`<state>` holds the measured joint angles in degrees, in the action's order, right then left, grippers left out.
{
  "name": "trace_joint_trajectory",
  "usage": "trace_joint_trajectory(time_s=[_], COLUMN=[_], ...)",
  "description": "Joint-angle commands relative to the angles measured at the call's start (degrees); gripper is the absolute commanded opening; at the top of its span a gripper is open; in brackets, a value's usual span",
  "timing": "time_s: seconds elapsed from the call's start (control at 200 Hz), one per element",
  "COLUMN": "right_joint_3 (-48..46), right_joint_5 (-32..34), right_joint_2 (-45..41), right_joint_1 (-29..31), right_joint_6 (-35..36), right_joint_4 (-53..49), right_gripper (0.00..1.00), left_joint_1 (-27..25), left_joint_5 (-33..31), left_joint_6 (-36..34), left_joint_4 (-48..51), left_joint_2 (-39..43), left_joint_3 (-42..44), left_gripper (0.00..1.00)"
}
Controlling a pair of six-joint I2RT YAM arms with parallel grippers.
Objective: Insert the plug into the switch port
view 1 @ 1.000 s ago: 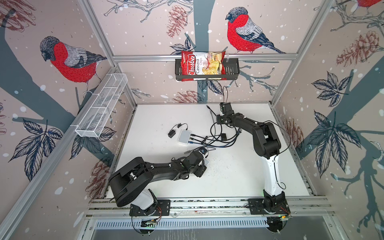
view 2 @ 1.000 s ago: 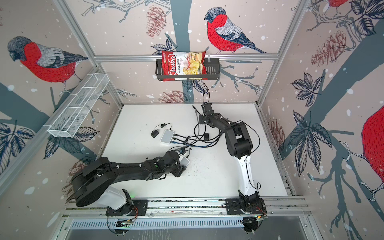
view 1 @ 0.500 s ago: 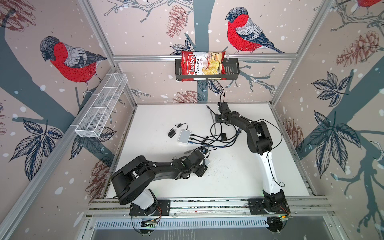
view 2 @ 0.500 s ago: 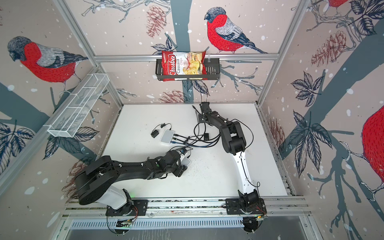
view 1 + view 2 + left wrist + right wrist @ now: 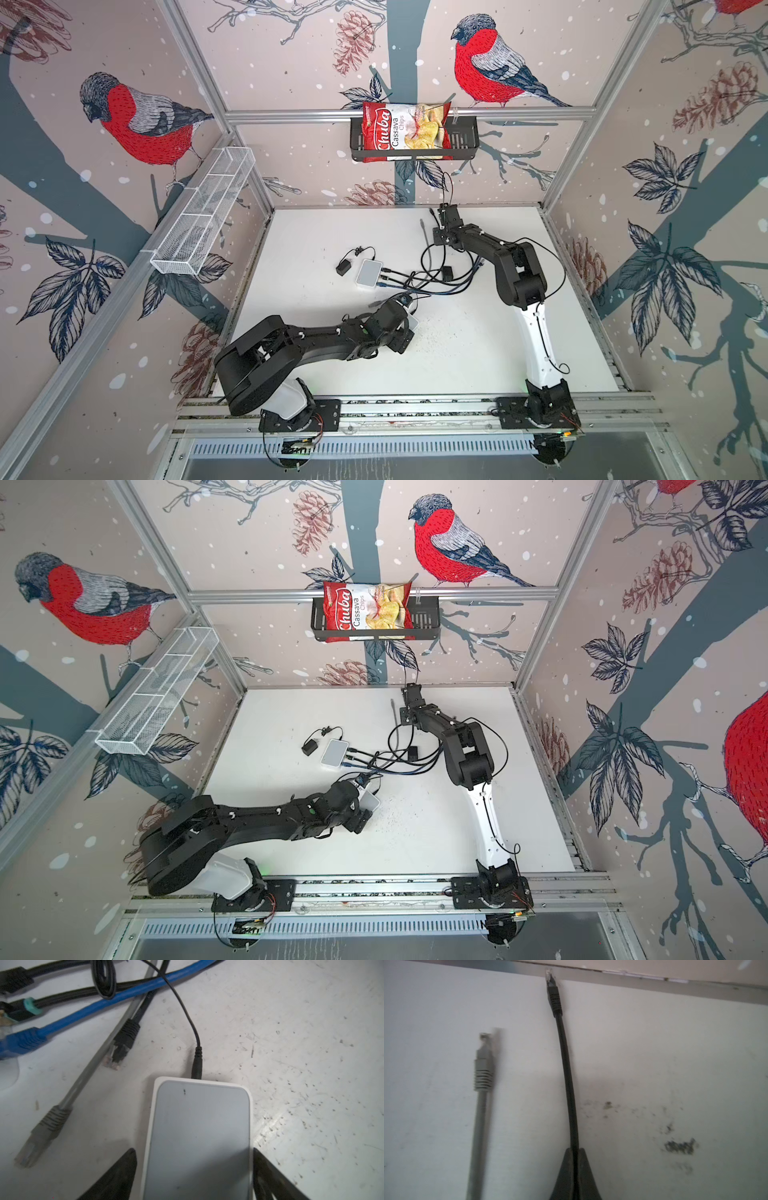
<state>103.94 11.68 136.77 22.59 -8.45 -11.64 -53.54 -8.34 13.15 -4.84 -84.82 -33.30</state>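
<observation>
A white switch (image 5: 199, 1126) lies on the table between the fingers of my left gripper (image 5: 194, 1151). Its jaws stand wide, with a gap on one side, so this gripper is open. A thin black power lead (image 5: 197, 1064) enters the switch's far end. In both top views only a corner of this switch (image 5: 412, 322) (image 5: 372, 803) shows under the left gripper (image 5: 409, 318). My right gripper (image 5: 575, 1150) (image 5: 448, 208) is at the back of the table, shut on a black cable (image 5: 569, 1084) well behind its plug (image 5: 553, 997). That plug reaches the back wall's foot.
A second white switch (image 5: 369, 272) has several cables plugged in and an adapter (image 5: 343, 268) beside it. Loose black (image 5: 122, 1043) and grey (image 5: 41, 1132) plugs lie near the left gripper. Another grey plug (image 5: 483, 1072) lies beside the held cable. A chips basket (image 5: 461, 141) hangs on the back wall.
The right gripper has reached further back and closed on the black cable. The left gripper's jaws have widened around the switch.
</observation>
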Motion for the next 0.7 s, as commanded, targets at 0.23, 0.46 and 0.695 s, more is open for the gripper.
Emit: trace_joint_trajectory(time_s=[0.23,0.46,0.695], right_joint_3=[-13.2,-18.5,-21.2], right_joint_5=[5.0,9.9,10.2], right_joint_2=[-16.0,-25.1,-32.6], right_joint_1=[-3.8,-2.6,-2.0], right_joint_6=[-7.2,-3.0,-1.0], right_joint_4=[8.5,12.6,15.8], right_gripper=[0.00,0.00,0.00], left_joint_1=[0.1,0.0,0.1], left_joint_5=[-6.6,-6.9,-7.7], left_joint_6=[1.8,2.4,2.8], left_joint_4=[-0.9,-2.2,-3.2], left_joint_2=[2.5,2.2,2.2], left_joint_3=[0.5,1.5,2.3], left_gripper=[0.86,0.85,0.85])
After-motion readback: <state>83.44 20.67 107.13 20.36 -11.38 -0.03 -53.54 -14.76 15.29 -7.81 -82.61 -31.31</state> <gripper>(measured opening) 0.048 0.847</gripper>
